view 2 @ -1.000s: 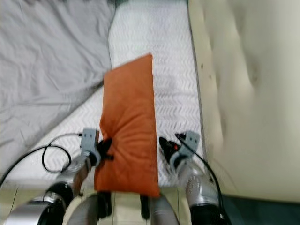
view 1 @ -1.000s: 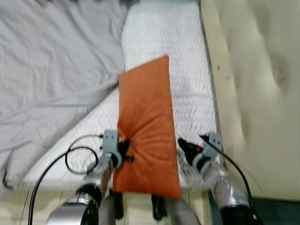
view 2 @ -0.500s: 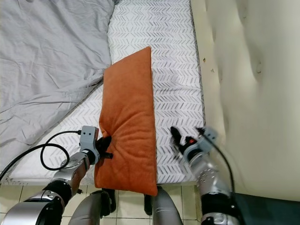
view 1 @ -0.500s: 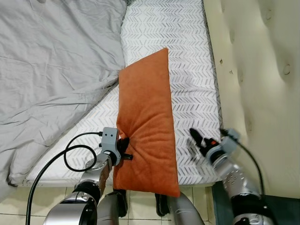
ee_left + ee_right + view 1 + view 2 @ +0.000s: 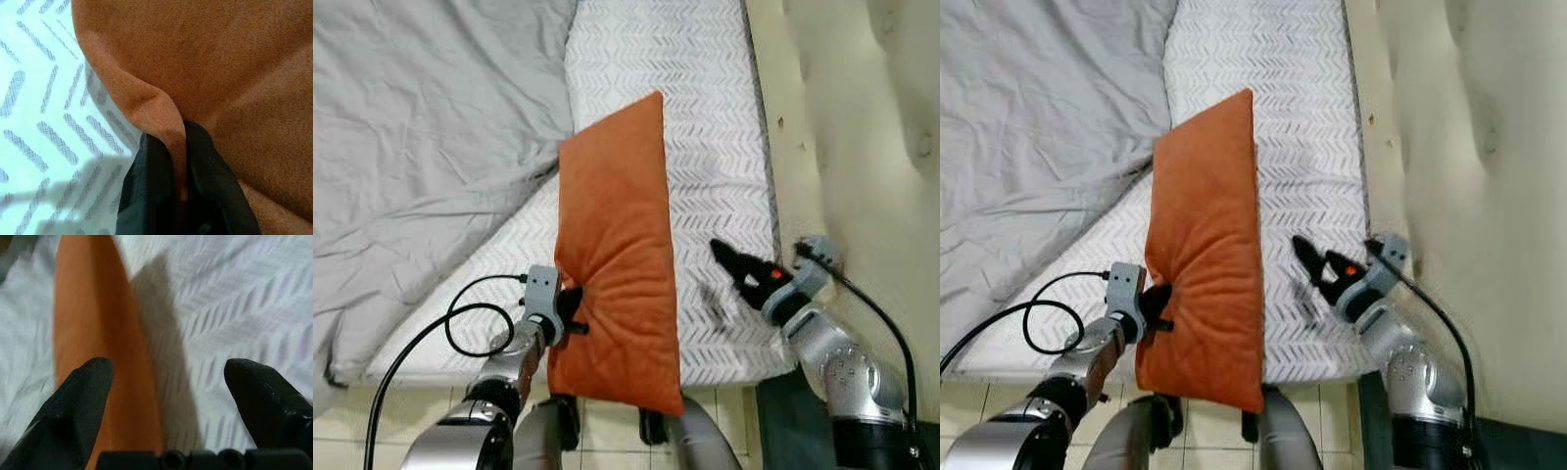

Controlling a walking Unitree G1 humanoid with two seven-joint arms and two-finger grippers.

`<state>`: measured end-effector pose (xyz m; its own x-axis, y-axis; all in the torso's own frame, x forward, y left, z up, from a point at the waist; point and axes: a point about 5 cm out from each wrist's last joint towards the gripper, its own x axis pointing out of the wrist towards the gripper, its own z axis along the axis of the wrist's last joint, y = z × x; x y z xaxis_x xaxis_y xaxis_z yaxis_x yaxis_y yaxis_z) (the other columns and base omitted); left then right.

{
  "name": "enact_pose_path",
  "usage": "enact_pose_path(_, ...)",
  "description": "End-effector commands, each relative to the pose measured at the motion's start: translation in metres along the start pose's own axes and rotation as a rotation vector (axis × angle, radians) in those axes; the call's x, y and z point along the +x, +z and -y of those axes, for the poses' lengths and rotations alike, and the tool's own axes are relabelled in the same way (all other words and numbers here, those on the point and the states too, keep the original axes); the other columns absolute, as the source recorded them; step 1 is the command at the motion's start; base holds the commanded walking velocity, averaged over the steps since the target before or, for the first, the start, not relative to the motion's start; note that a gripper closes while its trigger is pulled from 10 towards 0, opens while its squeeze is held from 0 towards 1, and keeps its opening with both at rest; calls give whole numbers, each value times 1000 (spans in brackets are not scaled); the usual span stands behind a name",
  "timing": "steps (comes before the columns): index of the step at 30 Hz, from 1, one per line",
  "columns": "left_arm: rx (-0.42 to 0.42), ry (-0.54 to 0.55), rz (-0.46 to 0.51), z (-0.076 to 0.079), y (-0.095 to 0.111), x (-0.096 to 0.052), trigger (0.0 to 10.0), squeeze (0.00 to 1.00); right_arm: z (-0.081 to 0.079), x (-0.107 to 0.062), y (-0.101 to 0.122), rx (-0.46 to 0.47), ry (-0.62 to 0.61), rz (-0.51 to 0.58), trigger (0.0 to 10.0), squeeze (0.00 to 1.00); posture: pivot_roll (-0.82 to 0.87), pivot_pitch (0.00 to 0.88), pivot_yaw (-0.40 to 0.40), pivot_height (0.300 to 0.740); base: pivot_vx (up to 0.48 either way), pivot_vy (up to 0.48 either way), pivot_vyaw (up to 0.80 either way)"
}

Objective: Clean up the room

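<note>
**Cushion pinched by one edge, mostly on the bed**

The orange cushion (image 5: 615, 255) lies lengthwise on the chevron sheet (image 5: 705, 127), its far corner pointing to 12 o'clock and its near end hanging past the mattress edge at 6 o'clock. The grey duvet (image 5: 421, 137) is bunched up at 10 o'clock, and the tufted headboard (image 5: 862, 117) runs along 3 o'clock.

The left gripper (image 5: 570, 311) is clamped on a fold of the cushion's left edge; the left wrist view shows the cloth squeezed into a ridge between the two black fingers (image 5: 151, 186). The right gripper (image 5: 736, 269) hovers above the sheet just to the cushion's right, its fingers spread wide and touching nothing.

It looks light and soft, a plush cover over loose filling. The fabric dimples around the pinch, so I'd guess it sags and swings if lifted by that one fold, and the nap could slide out of a shallow grip. A deeper bite on the seam, or the right gripper taking the opposite long edge at about the same height, should carry it level.
</note>
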<state>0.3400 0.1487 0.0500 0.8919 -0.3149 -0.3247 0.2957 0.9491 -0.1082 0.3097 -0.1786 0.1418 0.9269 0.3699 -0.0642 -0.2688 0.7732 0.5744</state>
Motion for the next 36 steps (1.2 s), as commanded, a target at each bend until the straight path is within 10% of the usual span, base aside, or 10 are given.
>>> enact_pose_path(1,-23,67,-167,-13,-40,-16,10000,0,-4,-7,-13,-3,24,-69,10000,0,-226,619,-66,740,0,0,0)
enact_pose_path(23,-19,82,-161,-15,-36,-15,10000,0,-63,-6,-113,-59,150,-365,10000,0,-211,615,-61,740,0,0,0)
enact_pose_path(33,-15,75,-151,-12,-35,-14,10000,0,-59,6,-148,-180,71,-425,10000,0,-205,608,-62,740,0,0,0)
enact_pose_path(34,-13,69,-147,-11,-34,-13,10000,0,-54,6,-156,-214,40,-444,0,0,-202,607,-62,740,0,0,0)
enact_pose_path(36,-8,65,-144,-11,-34,-13,10000,0,-51,6,-162,-239,14,-469,0,0,-199,604,-62,740,0,0,0)
